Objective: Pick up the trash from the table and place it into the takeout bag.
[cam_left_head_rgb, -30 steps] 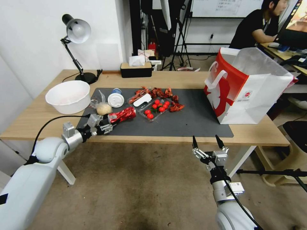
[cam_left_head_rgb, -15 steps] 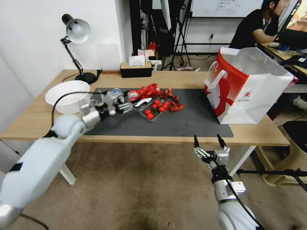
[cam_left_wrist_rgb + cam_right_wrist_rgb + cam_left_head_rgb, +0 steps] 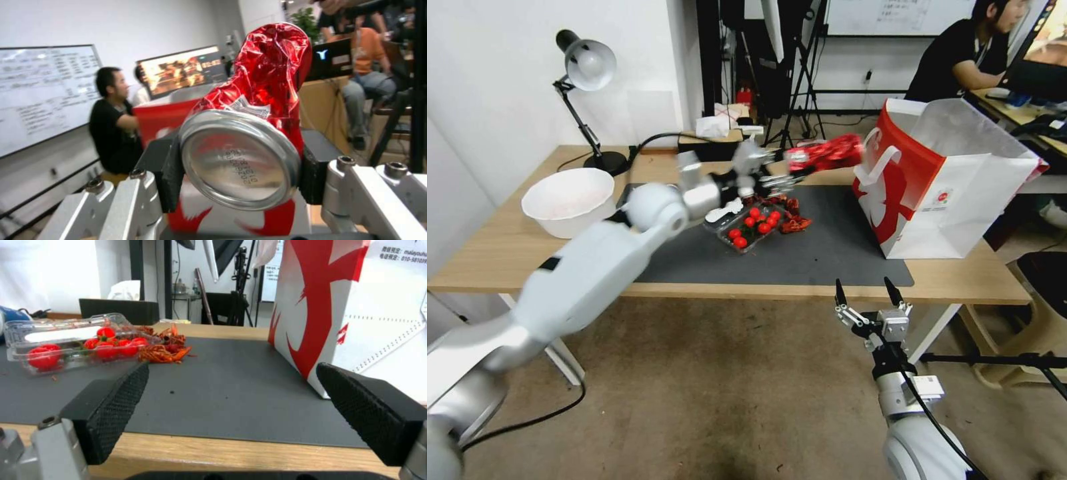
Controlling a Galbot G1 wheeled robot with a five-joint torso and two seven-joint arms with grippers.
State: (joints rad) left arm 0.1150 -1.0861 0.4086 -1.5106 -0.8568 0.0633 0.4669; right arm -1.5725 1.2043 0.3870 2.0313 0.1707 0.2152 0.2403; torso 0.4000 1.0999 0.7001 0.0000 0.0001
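My left gripper (image 3: 792,165) is shut on the crushed red can (image 3: 827,152) and holds it in the air over the table (image 3: 507,247), just left of the takeout bag's (image 3: 954,193) upper rim. In the left wrist view the can (image 3: 249,133) sits clamped between the fingers (image 3: 171,176), with the bag (image 3: 160,116) behind it. A clear plastic tub (image 3: 750,227) of red tomatoes and red shell scraps (image 3: 792,223) lie on the grey mat (image 3: 827,253). My right gripper (image 3: 866,293) stands open below the table's front edge, with nothing between its fingers (image 3: 111,406).
A white bowl (image 3: 569,200) sits at the table's left, with a desk lamp (image 3: 587,67) behind it. The right wrist view shows the tub (image 3: 75,343), the scraps (image 3: 162,351), bare mat (image 3: 231,373) and the bag's side (image 3: 356,306).
My left arm has lifted the red can off the mat's front left and swung it up and to the right, close to the bag's rim. The right arm has barely moved.
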